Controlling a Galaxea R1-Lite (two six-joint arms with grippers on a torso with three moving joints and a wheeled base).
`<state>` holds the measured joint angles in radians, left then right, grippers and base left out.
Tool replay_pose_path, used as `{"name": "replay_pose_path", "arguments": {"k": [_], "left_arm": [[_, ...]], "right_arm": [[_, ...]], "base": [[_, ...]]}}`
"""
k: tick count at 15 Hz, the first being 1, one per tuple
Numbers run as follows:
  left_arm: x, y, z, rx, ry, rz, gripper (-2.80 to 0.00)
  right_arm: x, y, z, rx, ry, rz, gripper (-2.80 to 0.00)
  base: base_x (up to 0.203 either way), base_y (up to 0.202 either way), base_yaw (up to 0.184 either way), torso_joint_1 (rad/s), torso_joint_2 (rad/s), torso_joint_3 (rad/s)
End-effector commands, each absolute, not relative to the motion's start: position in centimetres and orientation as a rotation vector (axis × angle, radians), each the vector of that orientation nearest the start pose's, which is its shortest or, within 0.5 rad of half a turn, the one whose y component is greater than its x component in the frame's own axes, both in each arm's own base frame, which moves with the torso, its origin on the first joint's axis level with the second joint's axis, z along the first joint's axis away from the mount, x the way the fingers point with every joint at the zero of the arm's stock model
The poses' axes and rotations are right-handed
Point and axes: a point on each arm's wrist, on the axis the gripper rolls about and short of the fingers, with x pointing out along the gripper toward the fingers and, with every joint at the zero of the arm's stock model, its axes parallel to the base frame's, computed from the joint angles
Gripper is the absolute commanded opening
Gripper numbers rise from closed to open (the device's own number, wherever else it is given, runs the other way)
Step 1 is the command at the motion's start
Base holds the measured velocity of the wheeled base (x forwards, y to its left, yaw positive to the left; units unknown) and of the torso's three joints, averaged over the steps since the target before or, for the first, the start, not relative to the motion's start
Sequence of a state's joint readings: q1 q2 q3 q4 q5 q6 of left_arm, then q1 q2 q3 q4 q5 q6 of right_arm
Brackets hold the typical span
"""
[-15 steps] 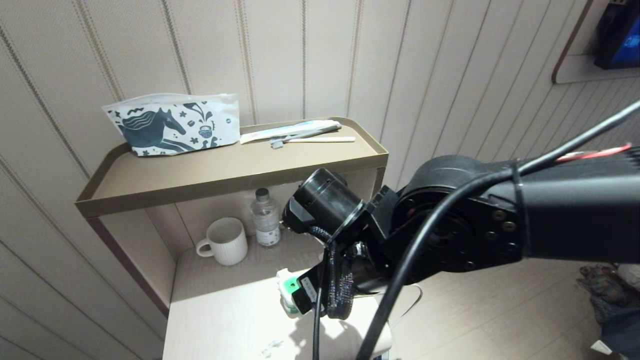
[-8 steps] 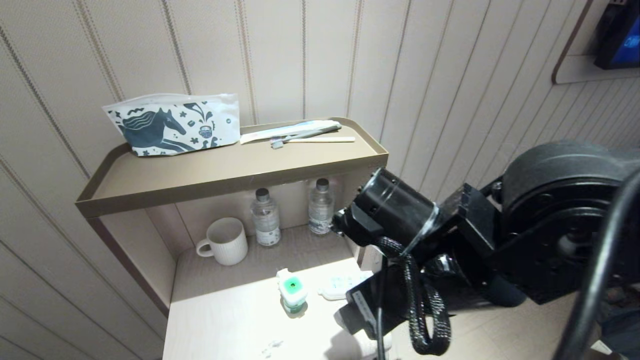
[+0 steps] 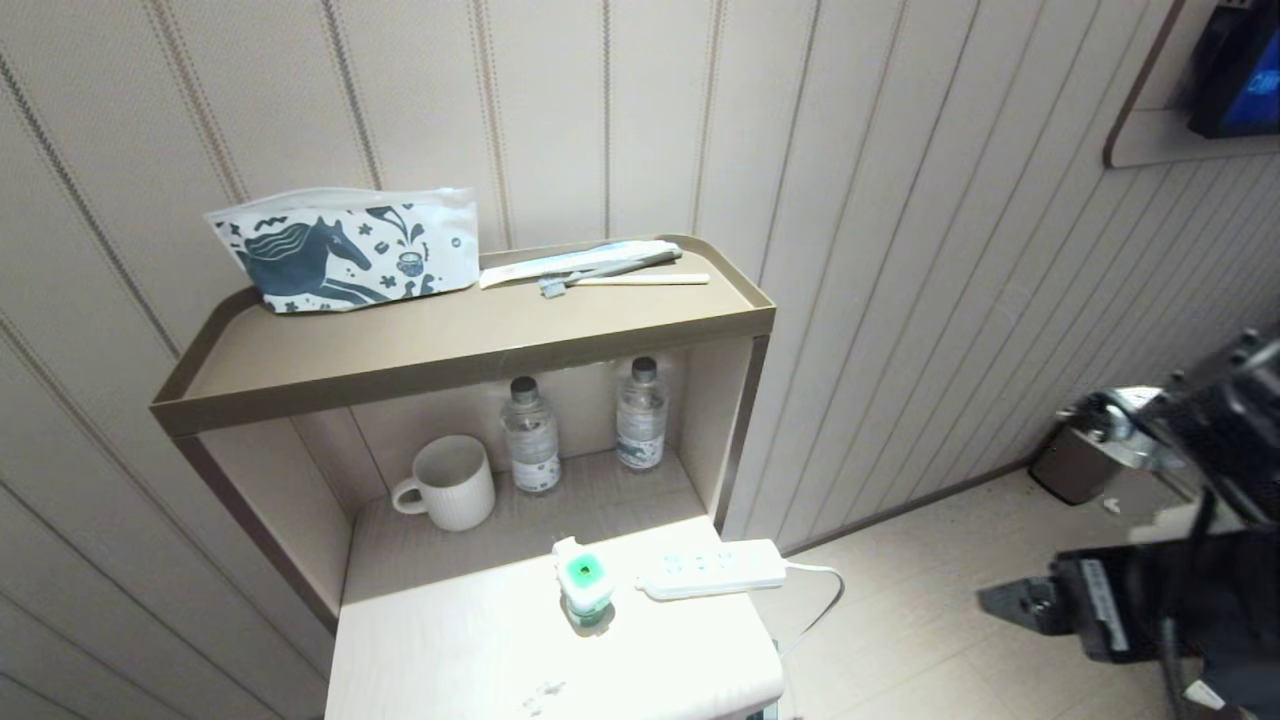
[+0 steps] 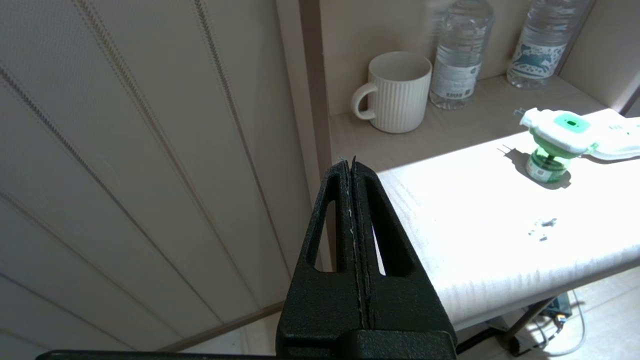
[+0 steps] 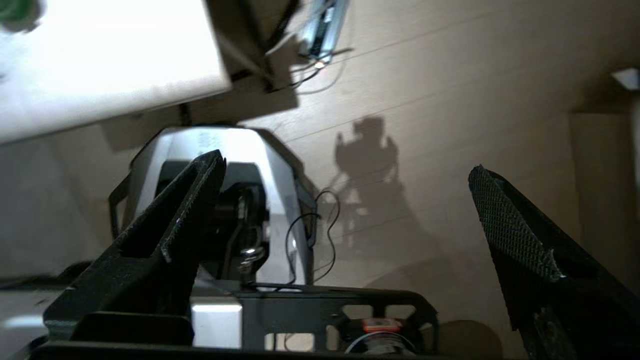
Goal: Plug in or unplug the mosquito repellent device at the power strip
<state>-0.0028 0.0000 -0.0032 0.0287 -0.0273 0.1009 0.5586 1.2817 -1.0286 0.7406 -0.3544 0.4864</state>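
Note:
The mosquito repellent device [image 3: 585, 585] [image 4: 560, 145], white-and-green head over a green bottle, stands upright on the white table [image 3: 480, 650], its prongs free. Just to its right lies the power strip [image 3: 712, 570] [image 4: 617, 145], with nothing plugged into it. My right arm [image 3: 1150, 600] is low at the right, away from the table. Its gripper [image 5: 346, 165] is open and empty, pointing down at the floor. My left gripper [image 4: 350, 162] is shut and empty, parked off the table's left corner.
A ribbed white mug [image 3: 450, 485] and two water bottles [image 3: 531, 435] [image 3: 640, 415] stand in the shelf niche behind. On the shelf top [image 3: 450, 340] lie a horse-print pouch [image 3: 345, 245] and a toothbrush [image 3: 600, 270]. The strip's cord [image 3: 820, 600] hangs off the table's right edge.
My right arm has swung back from over the table to the lower right, uncovering the device and the power strip. The device has stayed standing where it was.

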Motion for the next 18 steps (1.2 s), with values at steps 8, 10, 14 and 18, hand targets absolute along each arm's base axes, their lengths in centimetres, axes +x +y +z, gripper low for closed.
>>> {"name": "replay_pose_path", "arguments": {"k": [8, 10, 14, 18], "left_arm": [[-2.3, -0.1, 7.4, 0.101, 0.025, -0.030, -2.80], [-2.3, -0.1, 7.3, 0.099, 0.026, -0.032, -2.80], [-2.3, -0.1, 7.3, 0.099, 0.026, -0.031, -2.80], [-2.3, -0.1, 7.3, 0.099, 0.026, -0.031, -2.80]], "right_arm": [[-2.6, -2.4, 18.9, 0.116, 0.330, -0.222, 0.00], [-4.4, -3.2, 17.9, 0.092, 0.222, -0.296, 0.00], [-3.5, -2.2, 16.0, 0.025, 0.234, -0.553, 0.00], [-4.2, -1.0, 12.3, 0.062, 0.204, -0.525, 0.00]], "base": [[0.000, 0.000, 0.000, 0.000, 0.00, 0.000], [0.000, 0.000, 0.000, 0.000, 0.00, 0.000], [0.000, 0.000, 0.000, 0.000, 0.00, 0.000], [0.000, 0.000, 0.000, 0.000, 0.00, 0.000]]}}
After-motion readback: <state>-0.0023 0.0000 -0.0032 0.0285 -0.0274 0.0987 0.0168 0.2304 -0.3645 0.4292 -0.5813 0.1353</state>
